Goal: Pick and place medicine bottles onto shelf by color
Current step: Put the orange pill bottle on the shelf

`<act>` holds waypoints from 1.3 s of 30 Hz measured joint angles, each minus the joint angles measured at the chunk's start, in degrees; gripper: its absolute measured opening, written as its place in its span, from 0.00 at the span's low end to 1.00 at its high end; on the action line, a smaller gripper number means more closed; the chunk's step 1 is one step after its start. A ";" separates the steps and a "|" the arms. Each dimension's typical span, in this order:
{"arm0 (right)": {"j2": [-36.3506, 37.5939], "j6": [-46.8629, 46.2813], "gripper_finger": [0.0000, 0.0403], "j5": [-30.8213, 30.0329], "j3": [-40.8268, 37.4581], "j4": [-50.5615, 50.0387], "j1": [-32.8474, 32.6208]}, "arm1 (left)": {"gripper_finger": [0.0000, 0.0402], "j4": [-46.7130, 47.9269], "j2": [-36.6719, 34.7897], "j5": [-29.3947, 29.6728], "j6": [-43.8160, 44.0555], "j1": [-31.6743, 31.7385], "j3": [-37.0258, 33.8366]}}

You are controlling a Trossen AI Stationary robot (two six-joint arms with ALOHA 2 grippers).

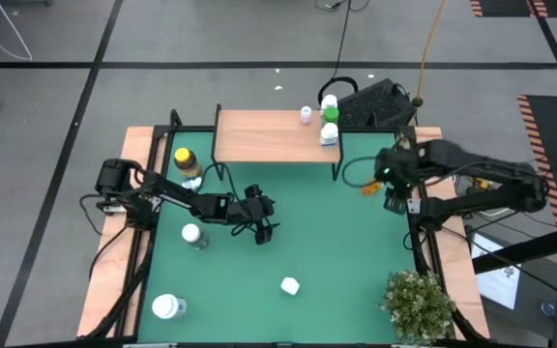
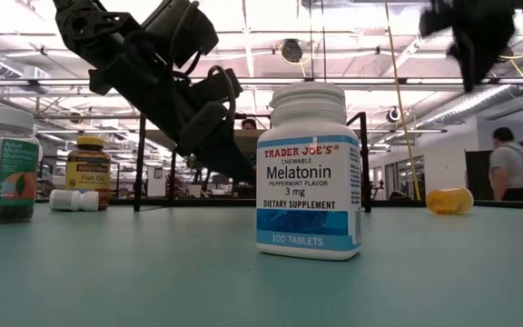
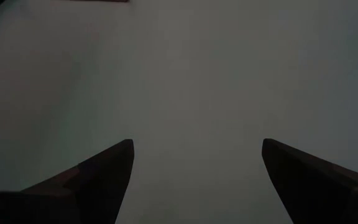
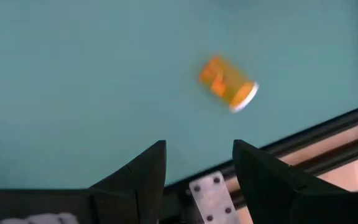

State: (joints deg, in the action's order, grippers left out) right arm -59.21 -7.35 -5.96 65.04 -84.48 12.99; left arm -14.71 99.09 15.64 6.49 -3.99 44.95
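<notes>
The light-wood shelf (image 1: pixel 269 135) stands at the table's far side. Several bottles, white ones (image 1: pixel 329 133) and a green-capped one (image 1: pixel 331 114), stand at its right end. An amber yellow-capped bottle (image 1: pixel 186 159) stands on the mat left of the shelf, with a small white bottle (image 1: pixel 192 182) lying beside it. More white bottles stand at mid-left (image 1: pixel 192 234), near left (image 1: pixel 167 306) and near centre (image 1: pixel 288 285), the last being the Melatonin bottle (image 2: pixel 309 173). A small orange vial (image 4: pixel 227 83) lies on its side on the mat. My left gripper (image 3: pixel 197 146) is open and empty above bare mat at mid-table (image 1: pixel 265 230). My right gripper (image 4: pixel 199 149) is open and empty above the mat, near the vial (image 1: pixel 369 188).
A leafy potted plant (image 1: pixel 419 304) stands at the near right corner. A black metal frame rail (image 4: pixel 303 146) runs along the mat's right edge, close under my right gripper. A black box (image 1: pixel 375 104) sits behind the shelf. A person (image 2: pixel 514 168) stands in the room beyond.
</notes>
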 joint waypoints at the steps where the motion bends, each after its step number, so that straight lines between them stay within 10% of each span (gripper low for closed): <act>1: -0.11 0.52 0.45 0.00 -2.49 0.64 0.00 | 0.89 -0.23 0.00 0.00 -0.18 0.03 0.00; 19: -9.33 17.13 0.45 -7.71 -19.24 27.07 0.02 | 0.89 -2.70 0.00 -0.07 -6.02 0.20 0.00; 39: -20.37 30.77 0.45 -14.84 -19.66 30.68 0.09 | 0.89 -2.70 0.00 -0.09 -6.80 0.20 0.00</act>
State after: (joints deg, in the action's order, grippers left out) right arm -79.58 23.41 -20.80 45.39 -53.81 13.08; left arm -17.41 99.09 15.55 -0.32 -3.79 44.95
